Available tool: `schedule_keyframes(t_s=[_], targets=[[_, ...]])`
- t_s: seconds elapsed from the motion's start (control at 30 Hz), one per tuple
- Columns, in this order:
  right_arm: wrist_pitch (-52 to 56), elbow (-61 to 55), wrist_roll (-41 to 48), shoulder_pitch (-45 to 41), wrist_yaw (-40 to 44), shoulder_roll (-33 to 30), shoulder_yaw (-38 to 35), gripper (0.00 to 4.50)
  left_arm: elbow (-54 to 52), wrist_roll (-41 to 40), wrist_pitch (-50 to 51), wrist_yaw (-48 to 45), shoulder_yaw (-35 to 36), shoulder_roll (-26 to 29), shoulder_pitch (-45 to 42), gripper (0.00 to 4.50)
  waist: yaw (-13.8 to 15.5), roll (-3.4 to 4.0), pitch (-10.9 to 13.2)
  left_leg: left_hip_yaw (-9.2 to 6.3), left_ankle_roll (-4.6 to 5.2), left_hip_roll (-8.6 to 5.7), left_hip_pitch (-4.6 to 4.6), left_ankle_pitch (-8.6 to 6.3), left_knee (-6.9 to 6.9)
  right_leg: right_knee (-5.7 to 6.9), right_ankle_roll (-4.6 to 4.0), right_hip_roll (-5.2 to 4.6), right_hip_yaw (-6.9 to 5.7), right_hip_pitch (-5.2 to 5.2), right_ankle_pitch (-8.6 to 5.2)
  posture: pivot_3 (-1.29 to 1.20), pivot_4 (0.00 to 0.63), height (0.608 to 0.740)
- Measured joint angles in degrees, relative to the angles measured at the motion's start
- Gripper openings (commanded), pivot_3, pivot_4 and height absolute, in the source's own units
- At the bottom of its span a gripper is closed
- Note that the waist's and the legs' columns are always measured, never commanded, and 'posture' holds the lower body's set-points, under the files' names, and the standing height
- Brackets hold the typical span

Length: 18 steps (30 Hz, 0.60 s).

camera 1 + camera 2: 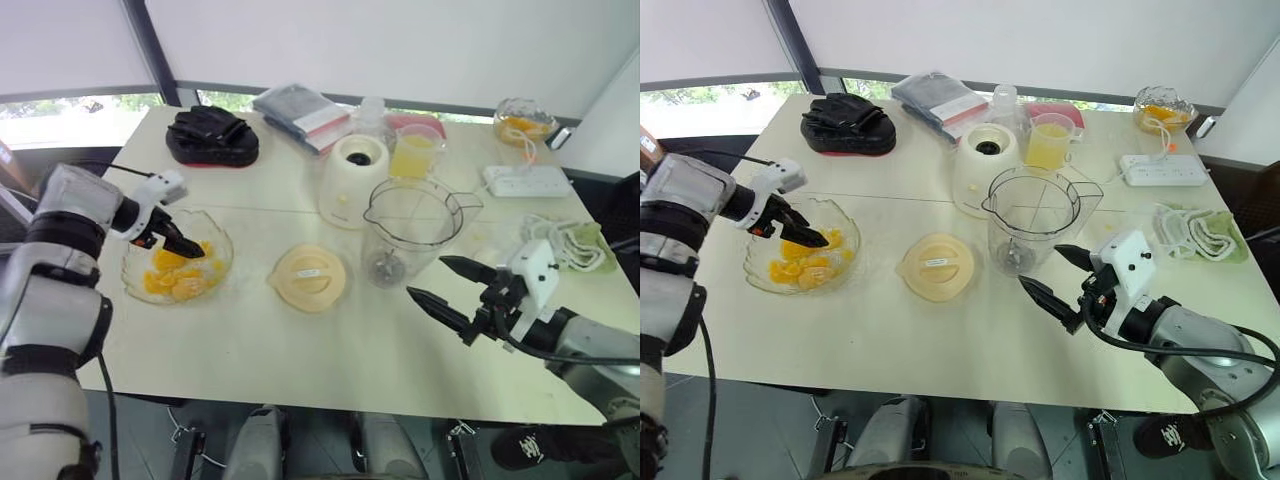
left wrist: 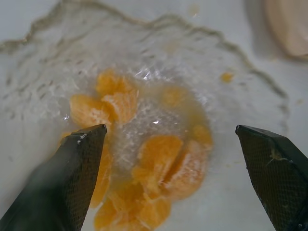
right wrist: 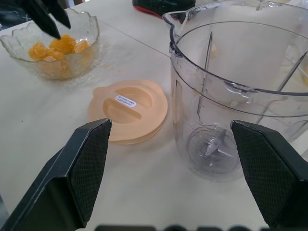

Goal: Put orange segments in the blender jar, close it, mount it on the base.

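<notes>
Loading step: the left gripper (image 2: 168, 134), jaws spread, hangs over the segments (image 2: 159, 163) in the bowl (image 1: 226, 252), left of the jar (image 1: 415, 225). Next it must pinch one segment. The right gripper (image 1: 427, 278), also spread, is just beside the jar.

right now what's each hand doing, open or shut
Left hand: open, empty, over the orange segments in the bowl.
Right hand: open, empty, beside the jar.

A black padded object (image 1: 212, 135) lies near the table's (image 1: 300, 370) far left corner, flat packets (image 1: 300, 113) beside it. A cup of yellow liquid (image 1: 415, 156) and a glass dish (image 1: 522, 122) stand toward the far right corner, a white power strip (image 1: 527, 180) nearby.
</notes>
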Motion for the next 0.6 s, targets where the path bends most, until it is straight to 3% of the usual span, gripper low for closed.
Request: schedule_keyframes(t_s=[0.2, 0.6], targets=[[1.6, 2.3, 1.8, -6.5, 1.6, -2.5, 0.8, 4.15, 5.0, 4.5, -4.4, 3.3, -0.1, -1.9, -0.6, 4.5, 0.1, -0.07, 0.0, -0.04, 0.0, 0.02, 0.0, 0.0, 0.02, 0.03, 0.0, 0.0, -0.03, -0.01, 0.01, 0.0, 0.15, 0.74], [2.4, 3.6, 2.3, -6.7, 3.4, -3.9, 1.0, 4.15, 9.1, 6.4, -5.9, 10.8, 3.3, -5.9, -0.6, 4.5, 0.2, -0.13, 0.0, -0.09, 0.0, 0.01, -0.05, 0.0, 0.03, 0.07, 0.03, -0.05, -0.13, -0.01, 0.03, 0.0, 0.15, 0.74]])
